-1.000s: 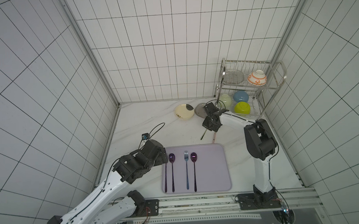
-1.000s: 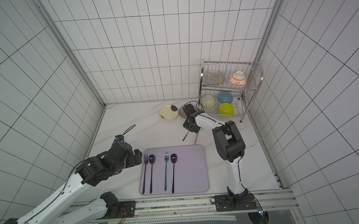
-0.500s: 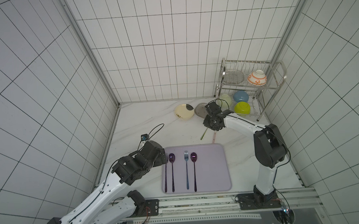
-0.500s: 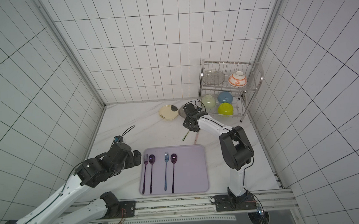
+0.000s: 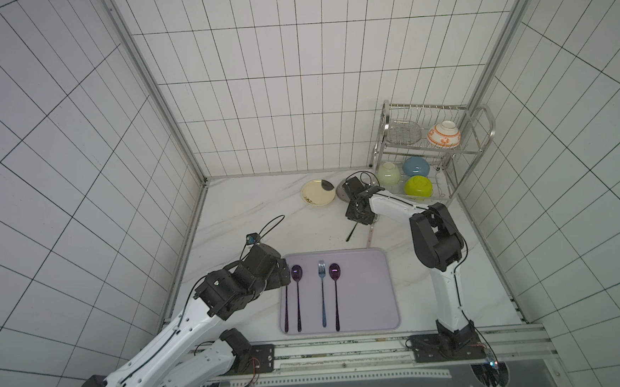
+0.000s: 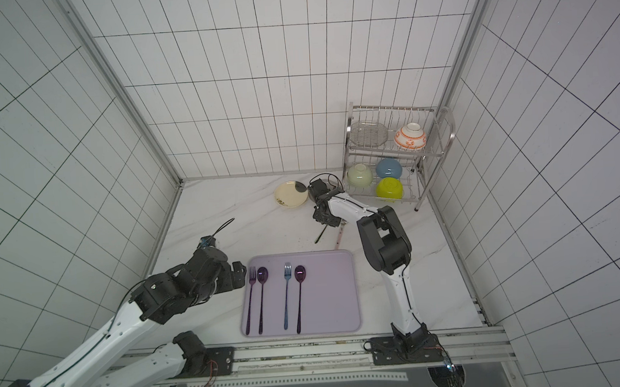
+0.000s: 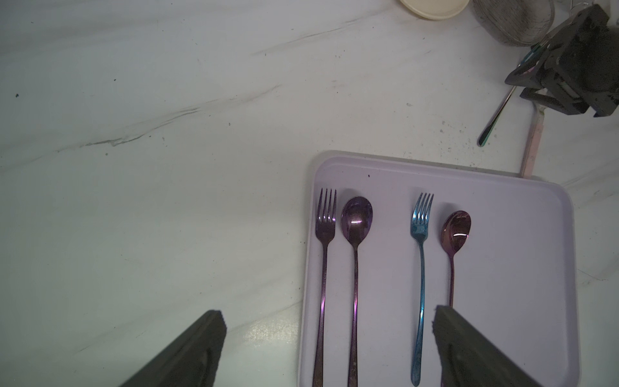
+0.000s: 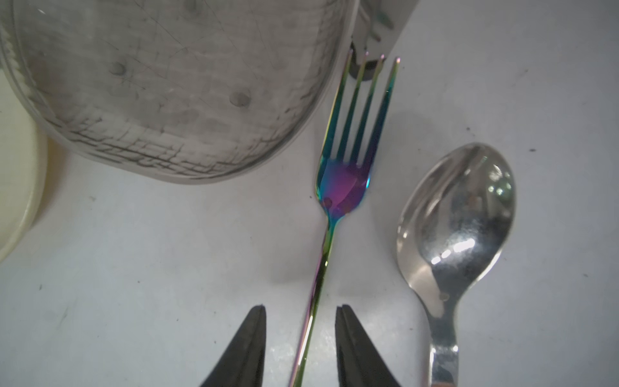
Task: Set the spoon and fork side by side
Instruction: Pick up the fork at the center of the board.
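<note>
Rainbow fork, right tool (newly ajar)

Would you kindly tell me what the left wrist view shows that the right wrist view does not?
Only the left wrist view shows the lavender plastic tray holding a purple metal fork, purple metal spoon, blue metal fork and rose metal spoon. Only the right wrist view shows the tines of the rainbow metal fork and the bowl of the silver metal spoon, with the open right pincer astride the fork's handle. Both share that fork and spoon, the grey glass plate and the white marble tabletop.
</note>
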Robot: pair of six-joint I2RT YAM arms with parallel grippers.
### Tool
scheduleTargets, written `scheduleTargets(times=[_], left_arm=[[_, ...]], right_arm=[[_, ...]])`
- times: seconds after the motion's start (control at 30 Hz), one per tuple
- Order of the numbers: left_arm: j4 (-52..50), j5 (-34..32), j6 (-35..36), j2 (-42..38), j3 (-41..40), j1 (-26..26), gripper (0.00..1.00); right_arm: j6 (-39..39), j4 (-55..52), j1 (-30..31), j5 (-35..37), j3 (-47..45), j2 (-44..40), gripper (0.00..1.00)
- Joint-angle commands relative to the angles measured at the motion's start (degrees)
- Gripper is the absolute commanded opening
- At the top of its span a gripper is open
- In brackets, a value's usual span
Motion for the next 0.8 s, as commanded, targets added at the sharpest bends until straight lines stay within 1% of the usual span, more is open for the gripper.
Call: scheduleTargets(times=[0.0,0.3,0.4,0.63,0.77], left_arm=[[1.03,0.43,0.79,-0.48,-0.56,0.27,0.98],[1.42,0.87,1.09,-0.14,-0.75,0.27,0.98],[1.59,0.86,1.09,-0.12,-0.86,0.27,0.98],[2.00,0.87,1.27,0.55,-0.95,0.27,0.98],[2.04,0.68,1.19,0.26,-1.00,0.26,0.98]], right_arm=[[-0.84,-3.13,-0.82,2.11,1.95,2.35,0.37],[-0.37,-3.71,-2.09,1.73,2.69,4.63,0.35],[-0.44,-3.76,-2.81,1.32,2.73,5.14,0.33],[-0.50,-3.13,-3.10,-2.17,1.82,5.52,0.15],[0.78,-1.75,-2.47,-3.66,0.16,4.65,0.03]])
